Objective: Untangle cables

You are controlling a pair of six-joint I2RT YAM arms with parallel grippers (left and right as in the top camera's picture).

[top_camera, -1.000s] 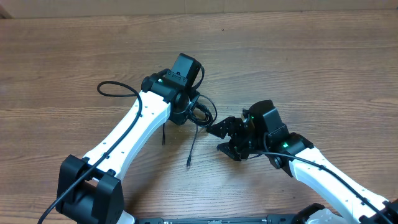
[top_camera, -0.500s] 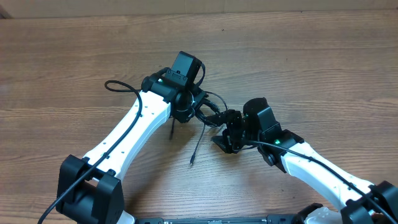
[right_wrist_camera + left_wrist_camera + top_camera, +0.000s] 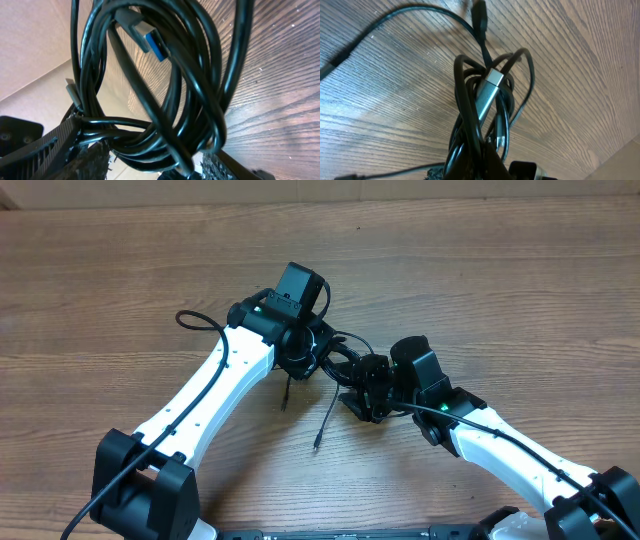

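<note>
- The cables point(image 3: 335, 352) hang as one knotted black bundle at the middle of the table point(image 3: 500, 280), between the two grippers and raised off the wood.
- The left gripper point(image 3: 305, 352) is closed on the bundle. In the left wrist view the cords rise out of its jaws in several overlapping loops.
- A silver plug point(image 3: 487, 92) lies tilted across those loops, caught among the strands.
- The right gripper point(image 3: 358, 388) sits just beside the left one, facing it. Its fingers point(image 3: 45, 150) stand apart with the lower part of the bundle between them. I cannot tell whether they are pinching the cords or only surround them.
- In the right wrist view a blue-tipped plug point(image 3: 150, 42) pokes through the top of the coil.
- One loose cable end point(image 3: 317, 445) trails down onto the table in front of the grippers, and a shorter end point(image 3: 283, 402) hangs beside the left arm.
- The loop of cable point(image 3: 195, 318) on the far side of the left arm is the arm's own wiring.
</note>
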